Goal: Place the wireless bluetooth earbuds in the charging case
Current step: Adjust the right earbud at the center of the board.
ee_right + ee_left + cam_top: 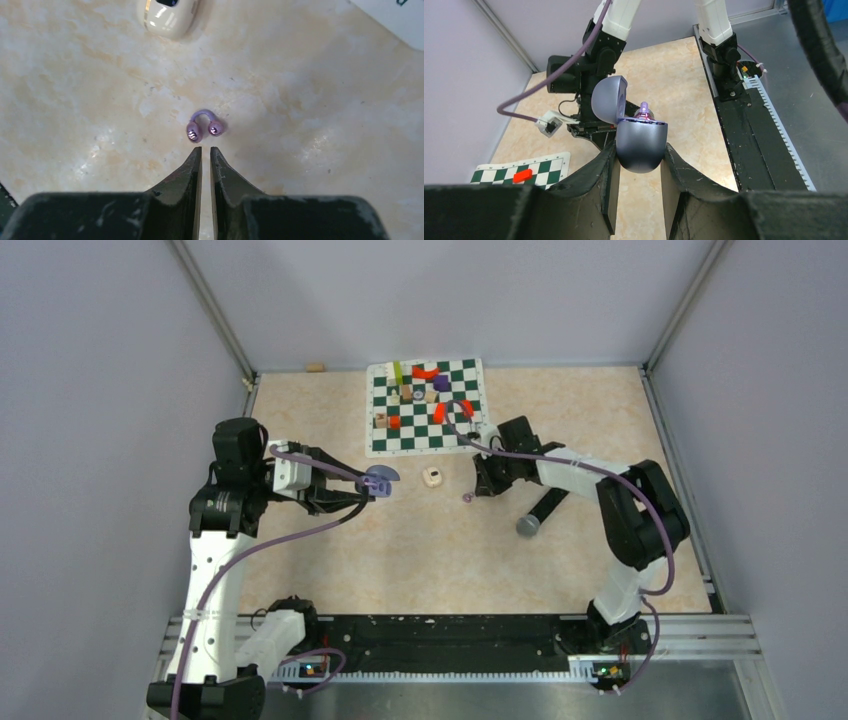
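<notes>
My left gripper is shut on the lower half of the blue-grey charging case, held above the table with its lid swung open. One purple earbud sticks up from inside the case. In the top view the case hangs at left of centre. A second purple earbud, two small rounded ends joined by an arch, lies on the table just beyond my right gripper. That gripper is shut with nothing between its fingers. From above, this earbud lies just left of the right gripper.
A cream rounded object sits between the two grippers. A black microphone lies to the right of the right gripper. A green-and-white chessboard with several small coloured blocks lies at the back.
</notes>
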You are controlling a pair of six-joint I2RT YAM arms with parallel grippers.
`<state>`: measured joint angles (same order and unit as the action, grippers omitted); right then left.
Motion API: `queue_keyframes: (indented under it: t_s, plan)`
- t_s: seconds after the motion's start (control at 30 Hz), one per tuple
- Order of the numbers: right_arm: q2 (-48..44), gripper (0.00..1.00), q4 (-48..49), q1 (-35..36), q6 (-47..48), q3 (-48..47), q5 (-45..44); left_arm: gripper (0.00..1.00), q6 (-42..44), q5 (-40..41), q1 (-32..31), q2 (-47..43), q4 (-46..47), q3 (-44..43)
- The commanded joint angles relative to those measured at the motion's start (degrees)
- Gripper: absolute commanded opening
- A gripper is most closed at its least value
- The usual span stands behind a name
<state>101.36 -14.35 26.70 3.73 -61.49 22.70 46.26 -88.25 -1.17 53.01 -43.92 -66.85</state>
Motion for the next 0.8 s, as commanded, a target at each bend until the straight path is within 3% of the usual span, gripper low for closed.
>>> queue_keyframes:
  t_s: [0.0,0.13,0.3,0.77]
  plan:
    - [-6.0,0.12,2.8,-0.1,-2.7,-1.0,6.5,0.00,0.8,-7.8,0.3,-0.4,-0.3,-0.1]
    - [-4.6,0.13,1.6,2.0,-2.4,-1.5,12.6,0.00,0.8,-7.8,0.3,-0.5,-0.3,-0.1]
    - [-1.2,0.15,2.5,4.3,-2.6,-0.4,11.6,0.00,0.8,-7.8,0.4,-0.5,-0.3,-0.2]
    - [3.3,0.15,3.2,4.3,-1.8,-1.7,-0.7,0.00,1.1,-7.8,0.4,-0.7,-0.3,0.4]
